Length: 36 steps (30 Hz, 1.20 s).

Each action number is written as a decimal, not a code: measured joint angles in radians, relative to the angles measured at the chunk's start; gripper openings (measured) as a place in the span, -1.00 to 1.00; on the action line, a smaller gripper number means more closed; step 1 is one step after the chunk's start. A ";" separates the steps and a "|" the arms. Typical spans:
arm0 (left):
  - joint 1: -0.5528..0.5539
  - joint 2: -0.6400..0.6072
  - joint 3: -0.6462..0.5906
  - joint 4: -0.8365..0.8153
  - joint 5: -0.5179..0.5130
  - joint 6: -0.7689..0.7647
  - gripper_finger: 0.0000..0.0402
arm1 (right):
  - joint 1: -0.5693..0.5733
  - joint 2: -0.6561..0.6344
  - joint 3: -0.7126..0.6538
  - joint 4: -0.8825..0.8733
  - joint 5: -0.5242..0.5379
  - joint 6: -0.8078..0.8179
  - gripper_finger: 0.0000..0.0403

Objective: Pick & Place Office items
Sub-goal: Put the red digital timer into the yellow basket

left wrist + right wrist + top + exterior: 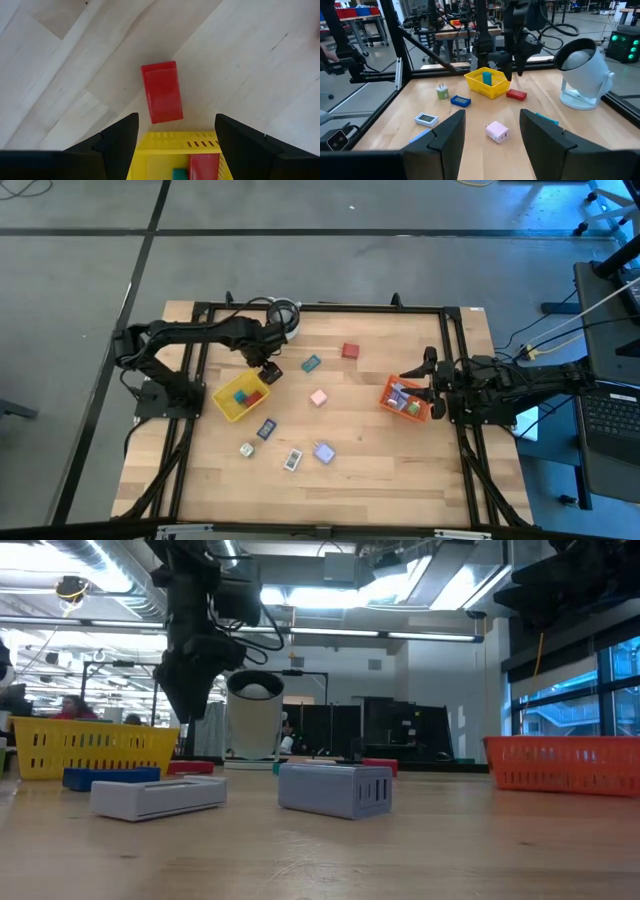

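Observation:
My left gripper (pixel 266 367) (pixel 176 135) is open and hangs over the table, just past the far right corner of the yellow tray (pixel 240 396). A red block (pixel 161 92) (pixel 273 376) lies flat on the wood below its fingers, beside that tray. The tray holds a red piece and a teal piece (pixel 181 174). Other office items lie flat on the table: a red one (pixel 349 351), a teal one (pixel 311 364), a pink one (pixel 318 397), a dark blue one (pixel 266 428), a pale blue one (pixel 323 452) and a white one (pixel 292 461). My right gripper (pixel 430 388) (pixel 492 145) is open above the orange tray (pixel 405 398).
A round white-and-grey cylinder (pixel 285 315) (pixel 582 75) stands near the far edge, behind my left arm. The orange tray holds several pieces. A black frame (pixel 320 308) rims the table. Bare wood lies toward the near edge.

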 joint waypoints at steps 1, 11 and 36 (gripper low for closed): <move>0.000 0.002 0.000 0.004 0.000 0.005 0.29 | 0.000 0.000 0.000 0.000 0.000 0.000 -0.07; 0.005 0.060 0.000 0.069 -0.003 0.024 0.30 | 0.000 0.000 0.000 0.000 0.003 0.000 -0.07; 0.005 0.208 0.000 0.105 -0.088 0.070 0.29 | 0.000 0.000 0.000 0.000 -0.042 0.019 -0.07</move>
